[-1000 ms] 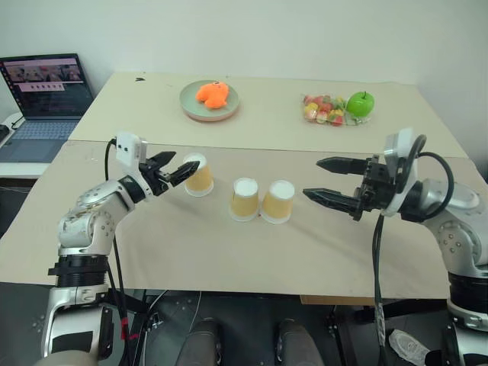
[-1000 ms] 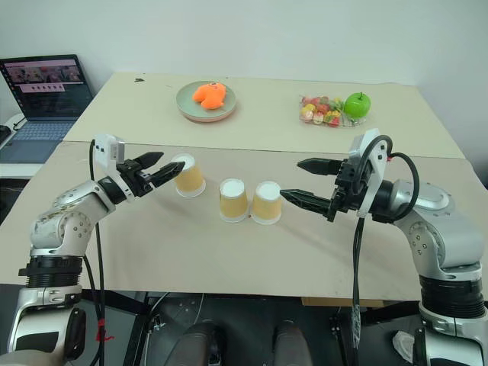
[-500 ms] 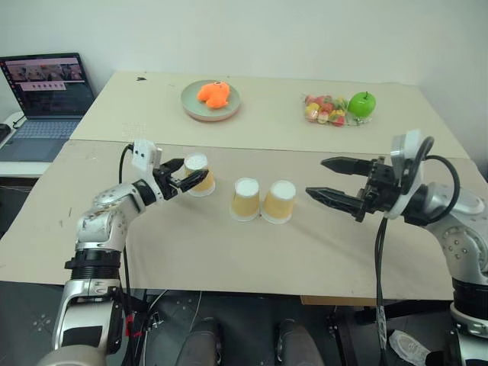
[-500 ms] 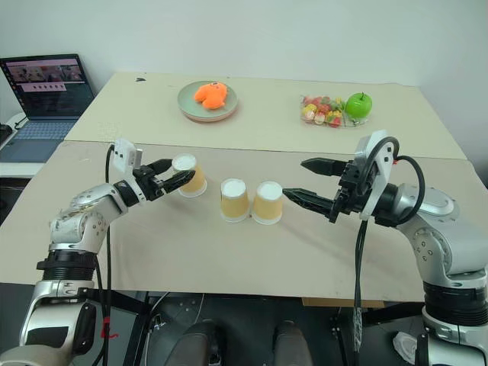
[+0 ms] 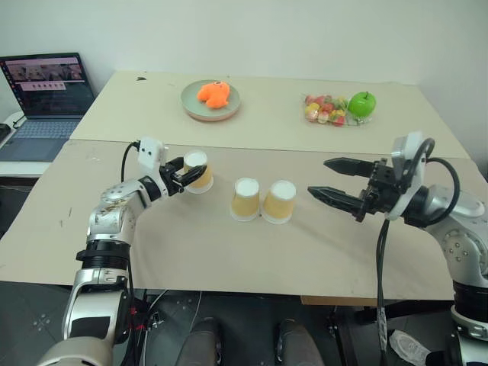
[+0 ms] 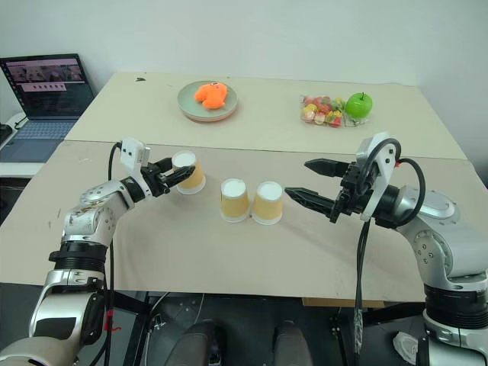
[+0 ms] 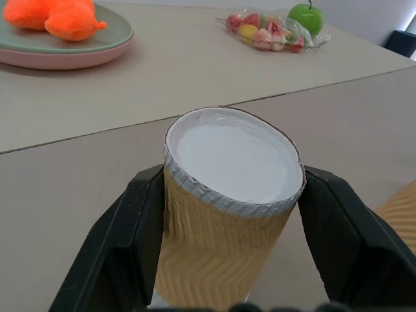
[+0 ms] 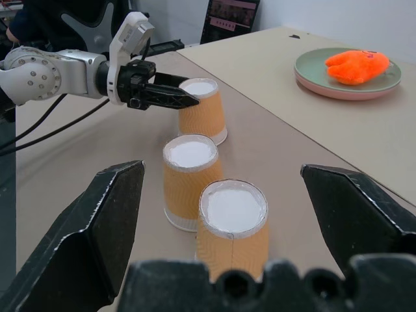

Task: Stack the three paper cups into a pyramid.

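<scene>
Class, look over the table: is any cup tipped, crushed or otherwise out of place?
Nothing stands out. All three cups stand upside down and undamaged: the left cup between the left gripper's fingers, the middle cup and right cup side by side. The right gripper is open, beside them.

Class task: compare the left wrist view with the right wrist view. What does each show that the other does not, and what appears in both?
Left wrist only: the green apple and the bag of sweets. Right wrist only: the two near cups in full, standing upside down side by side, and the laptop. Both: the left claw shut on the third cup, plus the plate with the orange toy.
</scene>
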